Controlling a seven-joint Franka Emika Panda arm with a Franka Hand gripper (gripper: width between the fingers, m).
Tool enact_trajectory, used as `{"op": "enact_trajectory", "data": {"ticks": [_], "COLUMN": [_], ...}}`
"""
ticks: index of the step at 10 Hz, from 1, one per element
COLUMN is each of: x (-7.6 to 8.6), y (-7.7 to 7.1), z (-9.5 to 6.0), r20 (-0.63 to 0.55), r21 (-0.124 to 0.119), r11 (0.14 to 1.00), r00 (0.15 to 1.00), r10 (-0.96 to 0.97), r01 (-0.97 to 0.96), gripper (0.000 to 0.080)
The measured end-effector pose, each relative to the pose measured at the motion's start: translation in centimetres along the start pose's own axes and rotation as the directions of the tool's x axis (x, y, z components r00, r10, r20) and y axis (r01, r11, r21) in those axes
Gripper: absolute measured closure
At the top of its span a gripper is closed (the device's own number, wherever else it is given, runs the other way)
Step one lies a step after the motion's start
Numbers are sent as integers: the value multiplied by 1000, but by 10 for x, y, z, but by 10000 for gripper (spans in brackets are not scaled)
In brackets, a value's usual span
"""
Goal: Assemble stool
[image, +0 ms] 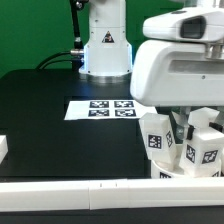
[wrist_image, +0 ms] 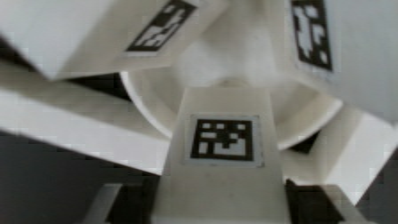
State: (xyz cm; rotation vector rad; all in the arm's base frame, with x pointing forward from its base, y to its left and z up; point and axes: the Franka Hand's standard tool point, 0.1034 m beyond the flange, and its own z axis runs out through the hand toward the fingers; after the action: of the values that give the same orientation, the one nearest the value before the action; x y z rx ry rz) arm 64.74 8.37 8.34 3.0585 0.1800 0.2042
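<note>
Exterior view. Black table (image: 40, 110). The marker board (image: 100, 108) lies flat near mid-table and serves as landmark. Toward the exterior view's right of it, nearer the camera, the arm's bulky white wrist housing (image: 180, 70) hangs over a cluster of white stool parts. At least two tagged legs (image: 158, 140) show under it, standing upright and close together, with further tagged blocks beside them. The seat can be partly made out here, under the legs. Long white border bar (image: 100, 195) runs along the table's near edge, just in front of the cluster. The robot's base (image: 105, 45) stands beyond the marker board. The pincer itself is partly visible below the housing.

Wrist view. One stool leg (wrist_image: 222, 130) fills the middle, tag facing the camera, long axis running straight away from the wrist toward the round seat (wrist_image: 143, 95) behind it. Two more tagged legs (wrist_image: 151, 35) fan out at the seat's far side. Dark finger pads (wrist_image: 134, 195) sit on either flank of the near leg, at its wrist-side end, apparently pressed against it: the pincer (wrist_image: 217, 200) looks to be pinching that leg, half spread.

Judgement: the leg lies dead ahead, in line with the pincer's reach and pointing at the seat; any seating move runs along that axis.
</note>
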Motion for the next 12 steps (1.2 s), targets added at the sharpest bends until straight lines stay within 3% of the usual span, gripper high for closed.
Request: {"op": "enact_trajectory", "data": {"ticks": [3,4,5,6,9,11,12], "x": [0,1,1,-1,-6,-11,-12], "y": [-1,-1,3,6,16,20,20], "z": [0,1,3,4,4,4,4], "r20": [-5,-13,-19,-9,-4,-28,-34], "r21": [-4,13,33,36,24,20,17], "r11": [988,954,878,781,521,411,408], "r00": [988,954,878,781,521,411,407], "r10": [152,301,479,625,853,911,913], "r01": [-152,-301,-478,-624,-853,-911,-913], "gripper": [457,457,457,457,456,456,456]}}
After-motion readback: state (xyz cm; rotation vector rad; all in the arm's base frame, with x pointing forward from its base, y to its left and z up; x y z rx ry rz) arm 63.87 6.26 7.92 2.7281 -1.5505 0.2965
